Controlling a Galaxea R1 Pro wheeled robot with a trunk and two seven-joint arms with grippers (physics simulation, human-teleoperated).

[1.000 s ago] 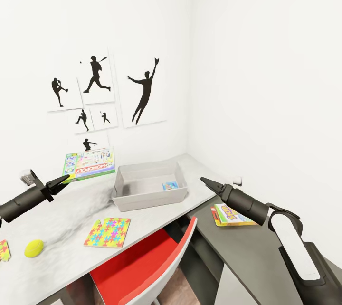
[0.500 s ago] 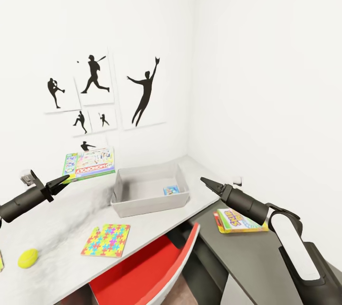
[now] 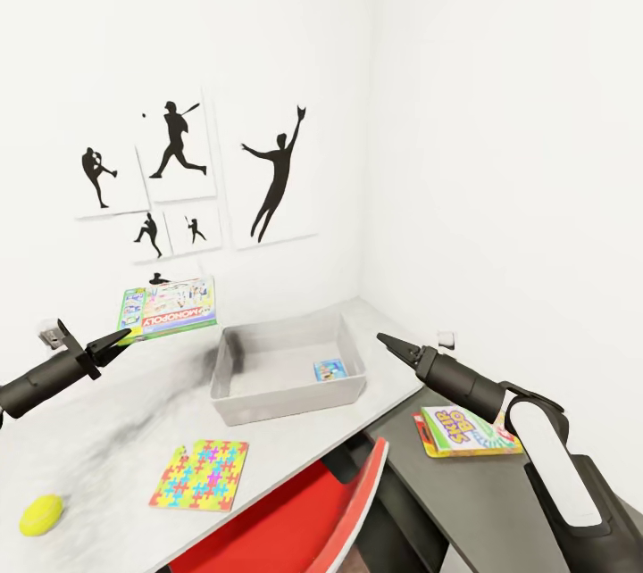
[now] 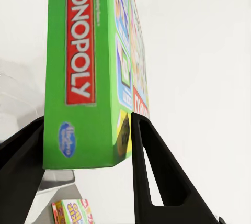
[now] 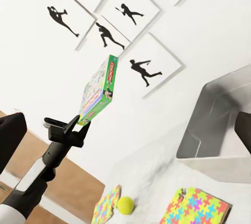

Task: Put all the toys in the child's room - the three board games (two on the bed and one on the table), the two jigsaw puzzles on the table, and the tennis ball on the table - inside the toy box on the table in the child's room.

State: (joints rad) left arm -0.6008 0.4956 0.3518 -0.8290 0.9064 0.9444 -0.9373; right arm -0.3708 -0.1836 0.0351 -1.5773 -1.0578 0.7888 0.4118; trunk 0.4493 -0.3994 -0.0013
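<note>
The left gripper [image 3: 114, 342] is clamping the near edge of a green Monopoly box [image 3: 169, 308], holding it up above the pale grey table [image 3: 107, 439], to the left of the toy box [image 3: 288, 368]. In the left wrist view the box edge [image 4: 86, 72] is sitting squarely between the two black fingers [image 4: 151, 166], both pressing against it. The right wrist view is showing the same hold from across the table — the Monopoly box [image 5: 98, 90] tilted in the air at the tip of the left gripper [image 5: 79, 125].

The right gripper [image 3: 386, 342] is hanging in the air to the right of the toy box with its tips spread wide apart and nothing between them — it is looking open and empty.

The grey toy box is resting on the table near the room corner, and a small blue board game [image 3: 329, 369] is lying flat inside it at its right end. One jigsaw puzzle [image 3: 200, 476] is lying on the table in front of the toy box, close to the front edge. The tennis ball [image 3: 41, 515] is sitting well to the left of it. In the right wrist view a second jigsaw puzzle [image 5: 106, 206] is showing just beside the ball [image 5: 125, 204].

A third board game [image 3: 466, 432], with purple letters, is lying on the table's lower dark section [image 3: 482, 502], under the right arm. A red chair [image 3: 295, 528] is standing tucked at the table's front. Black baseball-player silhouettes [image 3: 277, 171] are hanging on the white wall behind.
</note>
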